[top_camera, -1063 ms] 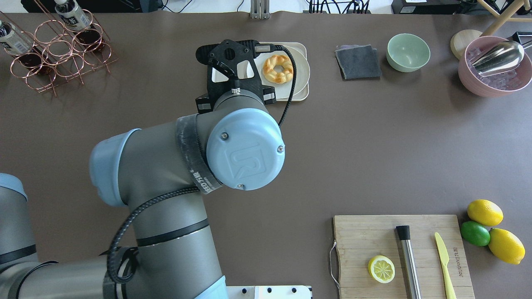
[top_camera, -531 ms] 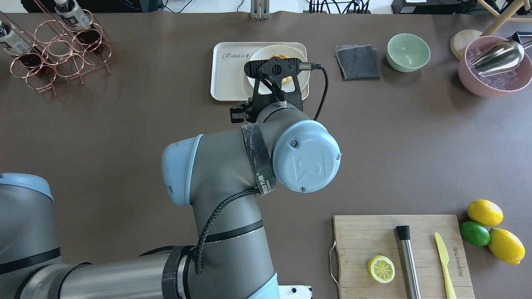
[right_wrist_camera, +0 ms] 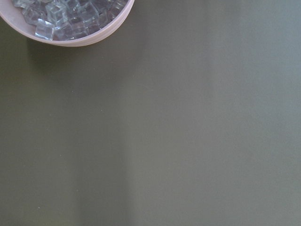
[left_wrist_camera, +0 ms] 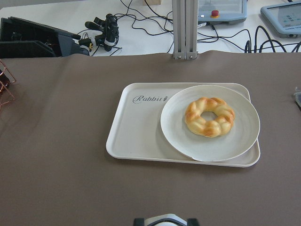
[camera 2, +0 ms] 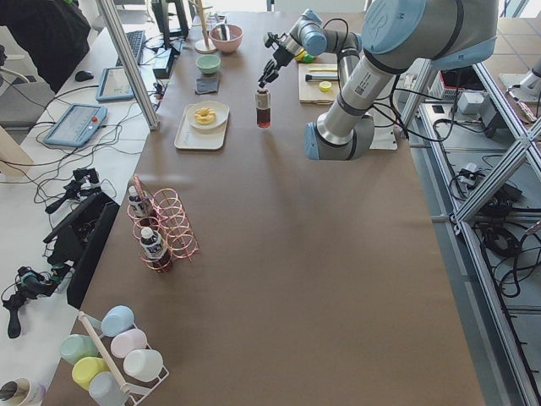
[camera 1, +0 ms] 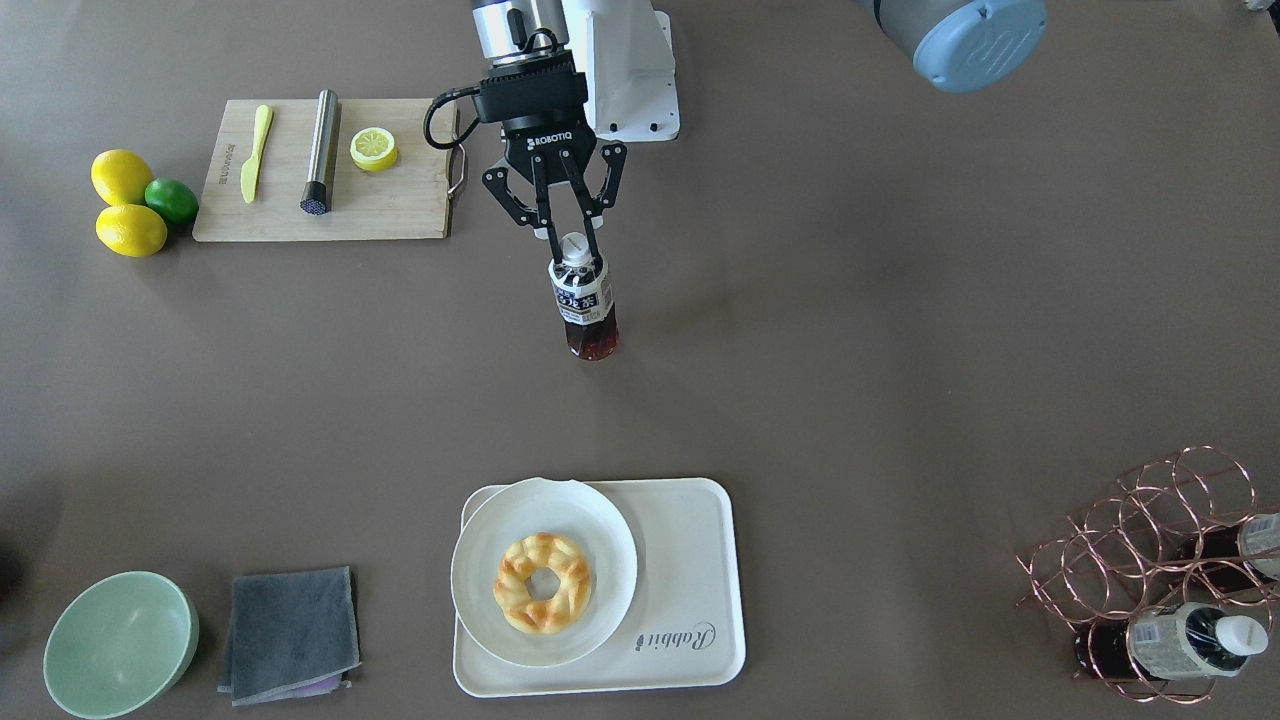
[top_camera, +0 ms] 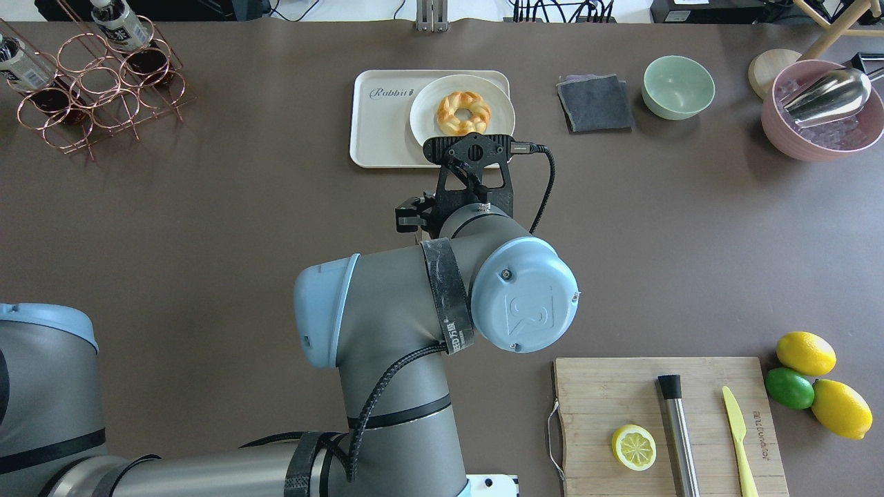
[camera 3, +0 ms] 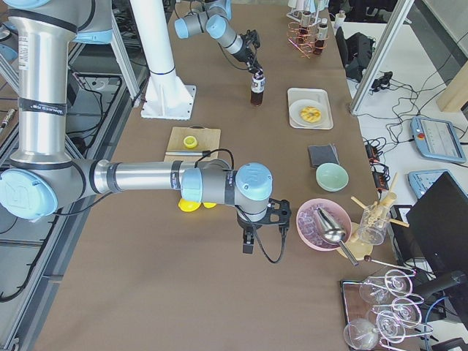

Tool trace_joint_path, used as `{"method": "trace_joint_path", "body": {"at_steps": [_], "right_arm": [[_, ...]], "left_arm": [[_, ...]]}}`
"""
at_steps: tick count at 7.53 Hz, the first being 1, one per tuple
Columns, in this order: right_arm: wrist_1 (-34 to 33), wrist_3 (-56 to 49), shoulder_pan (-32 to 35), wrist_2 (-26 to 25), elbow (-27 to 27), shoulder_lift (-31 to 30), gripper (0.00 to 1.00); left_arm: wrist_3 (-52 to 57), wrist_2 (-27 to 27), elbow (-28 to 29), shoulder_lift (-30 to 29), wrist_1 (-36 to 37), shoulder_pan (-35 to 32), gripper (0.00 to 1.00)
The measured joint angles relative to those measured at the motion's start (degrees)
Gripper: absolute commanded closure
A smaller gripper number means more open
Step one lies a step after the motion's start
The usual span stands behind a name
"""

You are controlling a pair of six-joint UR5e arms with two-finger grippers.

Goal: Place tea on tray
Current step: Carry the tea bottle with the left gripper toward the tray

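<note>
- Two arms: left arm (top_camera: 387, 331) reaches out over mid-counter, right arm (camera 3: 139, 179) stretches low toward the right end.
- Cutting board (camera 1: 400, 200): at the robot-side edge, toward the right end. On it are a half lemon (camera 1: 373, 148), a metal muddler (camera 1: 320, 150) and a yellow knife (camera 1: 256, 150).
- Tray (camera 1: 690, 560): against the operator-side edge, about mid-length, script lettering at one corner. No bottle on it.
- Copper wire rack (camera 1: 1160, 560): operator-side left corner, spare bottles (camera 1: 1185, 640) lying in it.
- Pink bowl (top_camera: 777, 134): operator-side right corner, holding ice cubes and a metal scoop.
- Plate (camera 1: 480, 540): sits on the tray, at the end away from the lettering.
- Green bowl (camera 1: 120, 645) and grey cloth (camera 1: 290, 630): along the operator-side edge between the tray and the pink bowl, cloth nearer the tray.
- Left gripper (camera 1: 572, 240): pointing down over mid-counter, fingers clamped on the white cap.
- Right gripper (camera 3: 248, 247): just beside the pink bowl. It shows only in the side view, its fingers wide apart.
- Tea (camera 1: 582, 300): upright under the left gripper, mid-counter, well apart from the tray on its robot side. Can't tell whether its base touches the counter.
- Braided ring pastry (camera 1: 512, 585): centred on the plate.
- Two lemons (camera 1: 122, 176) and a lime (camera 1: 172, 200): bunched together just beside the board, toward the robot-side right corner.
</note>
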Motion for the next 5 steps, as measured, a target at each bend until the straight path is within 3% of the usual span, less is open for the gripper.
{"method": "trace_joint_path", "body": {"at_steps": [4, 5], "right_arm": [[0.00, -0.12, 0.03, 0.00, -0.02, 0.06, 0.00], [0.00, -0.13, 0.03, 0.00, -0.02, 0.06, 0.00]], "left_arm": [[-1.14, 0.03, 1.54, 0.44, -5.42, 0.88, 1.00], [-1.46, -0.01, 1.60, 0.46, -5.69, 0.89, 0.88]]}}
